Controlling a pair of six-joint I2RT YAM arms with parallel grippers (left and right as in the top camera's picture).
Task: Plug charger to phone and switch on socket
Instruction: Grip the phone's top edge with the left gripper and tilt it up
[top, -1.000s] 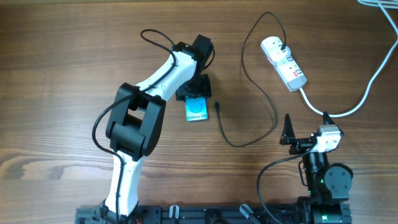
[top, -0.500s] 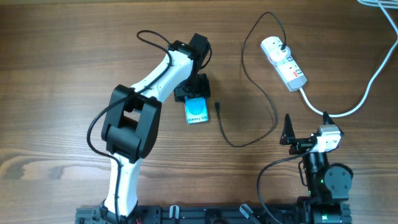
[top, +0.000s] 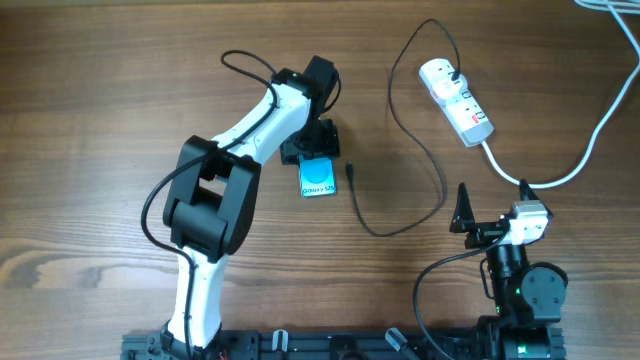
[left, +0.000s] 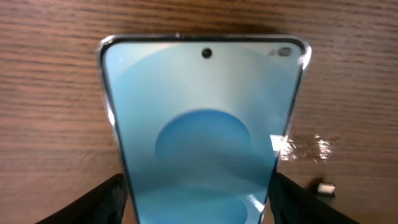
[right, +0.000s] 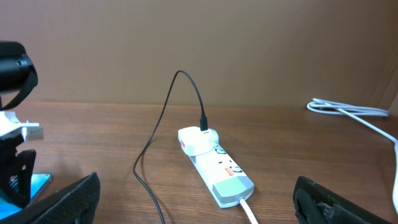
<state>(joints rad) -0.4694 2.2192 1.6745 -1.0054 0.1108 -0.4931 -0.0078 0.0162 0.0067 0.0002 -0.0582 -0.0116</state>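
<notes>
The phone (top: 316, 179) lies flat on the wooden table, its teal screen up and its label strip at the near end. My left gripper (top: 312, 148) reaches over its far end, and in the left wrist view the phone (left: 202, 124) fills the space between the two fingers (left: 196, 205), which press on its side edges. The black charger (top: 438, 170) runs from the socket (top: 456, 100) in a loop. Its plug tip (top: 350, 171) lies just right of the phone, and also shows in the left wrist view (left: 324, 186). My right gripper (top: 464, 212) is wide open and empty, facing the socket (right: 214, 165).
A thick white lead (top: 590, 150) runs from the socket's near end to the table's far right edge. The black cable (right: 155, 155) crosses the table between the phone and the socket. The left arm (top: 215, 190) stretches over the left middle of the table.
The left arm's elbow has shifted slightly left. The gripper has stayed at the phone. The right arm has not moved.
</notes>
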